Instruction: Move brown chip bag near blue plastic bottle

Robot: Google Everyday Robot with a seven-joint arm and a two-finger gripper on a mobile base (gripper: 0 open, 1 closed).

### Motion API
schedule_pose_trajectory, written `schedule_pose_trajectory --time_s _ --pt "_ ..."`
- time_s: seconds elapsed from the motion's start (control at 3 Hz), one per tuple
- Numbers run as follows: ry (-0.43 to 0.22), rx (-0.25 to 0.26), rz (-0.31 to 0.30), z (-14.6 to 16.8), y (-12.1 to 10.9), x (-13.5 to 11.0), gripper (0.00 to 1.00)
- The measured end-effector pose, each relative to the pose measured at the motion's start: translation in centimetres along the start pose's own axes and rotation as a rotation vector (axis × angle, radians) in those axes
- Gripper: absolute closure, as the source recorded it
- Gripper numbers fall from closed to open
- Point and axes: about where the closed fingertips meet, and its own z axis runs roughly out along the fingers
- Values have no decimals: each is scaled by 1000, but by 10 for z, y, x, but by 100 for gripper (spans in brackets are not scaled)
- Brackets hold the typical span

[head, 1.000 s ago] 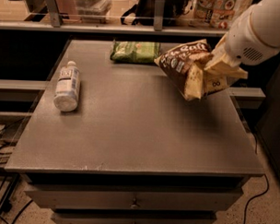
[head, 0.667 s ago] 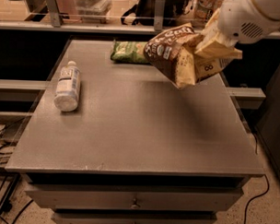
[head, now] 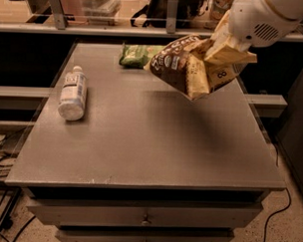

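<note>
Brown chip bag (head: pixel 176 66) hangs in the air at the upper right of the frame, clear of the grey table (head: pixel 150 143) and tilted, with its dark lettered panel facing the upper left and its pale yellow part lower and to the right. The gripper (head: pixel 218 63), at the end of a white arm coming in from the top right corner, is closed on the bag's yellow end and holds it up. A soft shadow lies on the tabletop just below the bag.

At the left edge of the table the blue plastic bottle (head: pixel 72 93) lies on its side, cap pointing toward the back, well apart from the bag. A flat green packet (head: pixel 136 55) rests near the back edge, partly covered by the raised bag's left end.

The tabletop is matte grey, with drawers below its front edge and a small knob (head: pixel 145 220) in the middle. Behind it runs a long shelf with metal posts. Dark cables (head: pixel 1 152) trail on the speckled floor (head: pixel 287 237) at the lower left.
</note>
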Motion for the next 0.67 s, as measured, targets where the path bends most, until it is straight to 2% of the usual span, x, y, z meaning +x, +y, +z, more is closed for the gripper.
schedule_pose_trajectory --time_s 0.33,0.67 --pt "-50 -30 -7 10 17 -27 100" --pt "-126 -54 49 32 40 -61 100"
